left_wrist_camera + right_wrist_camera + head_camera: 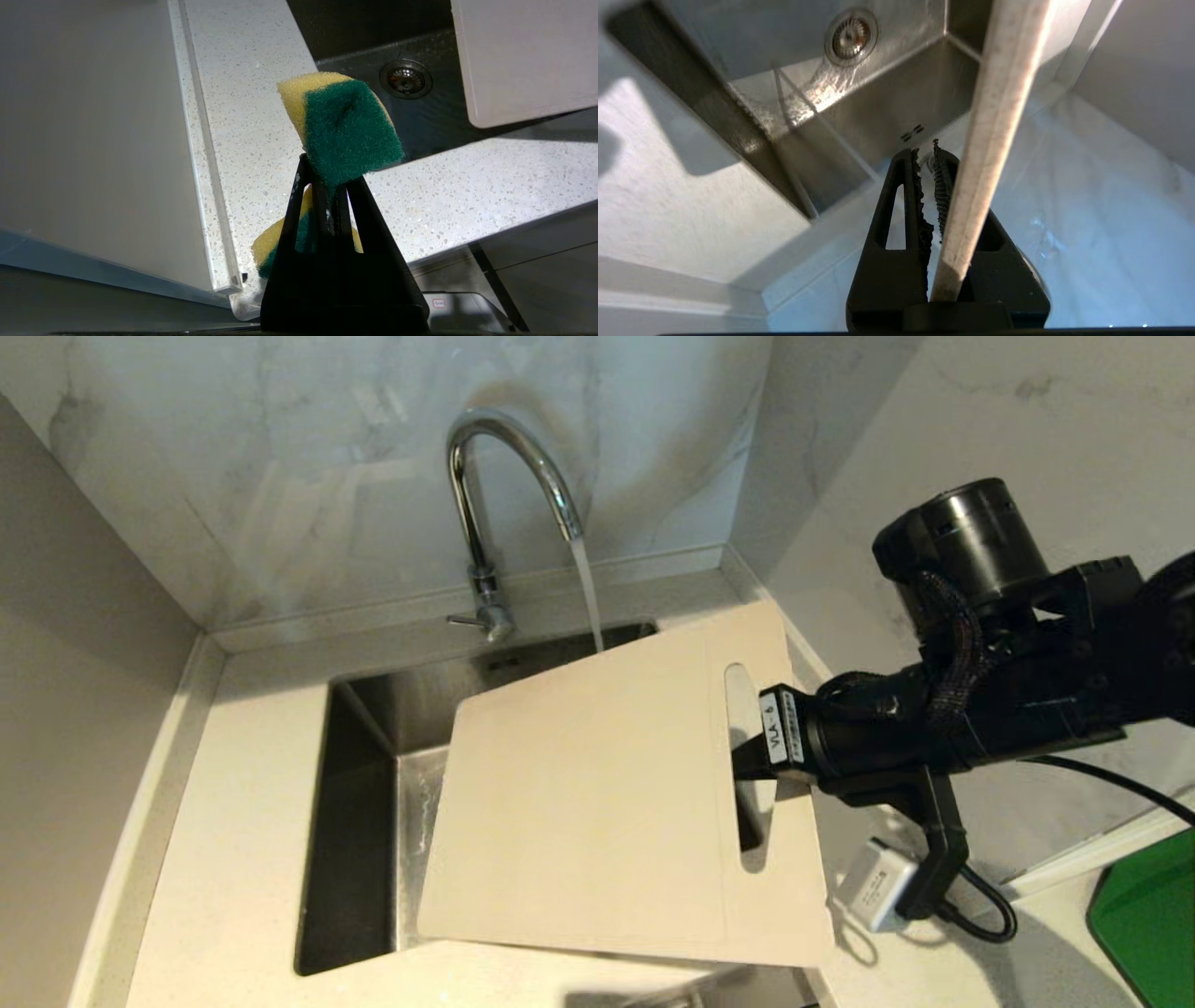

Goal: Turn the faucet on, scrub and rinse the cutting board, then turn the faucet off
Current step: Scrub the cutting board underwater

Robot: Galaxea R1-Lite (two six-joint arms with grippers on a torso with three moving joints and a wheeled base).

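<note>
Item: cutting board (pixel 597 784), which I hold by its slot end in my right end effector (pixel 761 747), clamped tight, tilted over the sink (pixel 359 803) so the faucet (pixel 495 523) stream strikes its far edge. Left end effector (pixel 322 186) pinches the sponge (pixel 345 126), ready well above the table (pixel 243 93).

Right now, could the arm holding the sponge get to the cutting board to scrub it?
Probably yes: the left gripper pinches the sponge, and only bare counter lies between it and the cutting board held over the sink.

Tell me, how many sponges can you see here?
1. A yellow-and-green sponge is pinched in the left gripper, above the countertop beside the sink. Others may be out of view.
</note>
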